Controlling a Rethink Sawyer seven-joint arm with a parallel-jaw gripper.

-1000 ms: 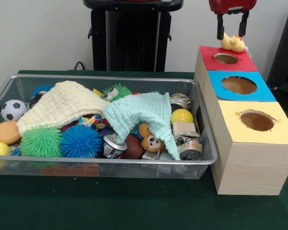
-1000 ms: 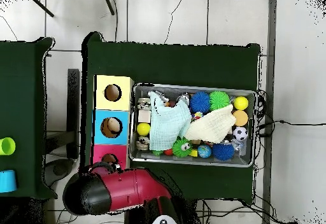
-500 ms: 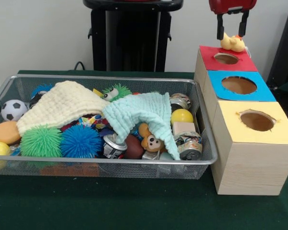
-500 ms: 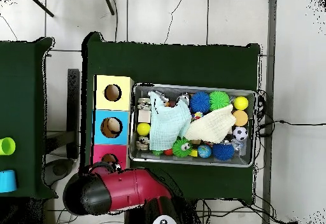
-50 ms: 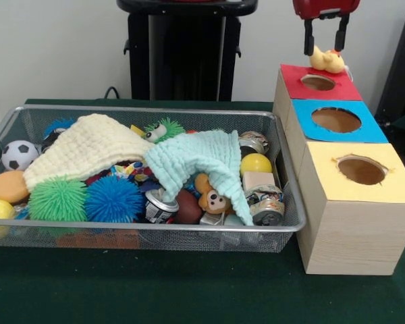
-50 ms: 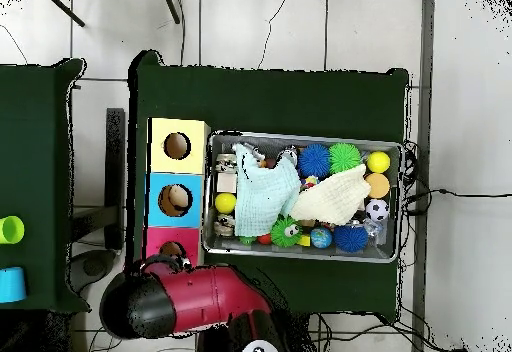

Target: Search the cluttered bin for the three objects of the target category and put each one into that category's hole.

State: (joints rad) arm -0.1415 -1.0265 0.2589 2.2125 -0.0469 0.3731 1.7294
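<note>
The gripper (image 5: 323, 42) is positioned above the far edge of the red box (image 5: 319, 82), and a yellow duck toy (image 5: 327, 61) is seen at its fingertips, just behind the red box's hole (image 5: 318, 82). Whether the duck is clamped between the fingers or merely rests on the box top below them cannot be told from the front view; the fingers appear spread to either side of the toy's top. If the toy is held, it should be brought forward until it is centred over the hole before release, since a drop from its present place is judged likely to land on the rim or behind the box. The release should be made low, so that a bounce off the edge is avoided. The blue box (image 5: 337, 120) and yellow box (image 5: 360, 170) stand in line beside the red box and are not to be used for this item. Beside the boxes, the wire bin (image 5: 283, 226) holds the remaining clutter, including a monkey toy (image 5: 212, 196) half under a mint cloth (image 5: 202, 162), where further targets may be hidden.
</note>
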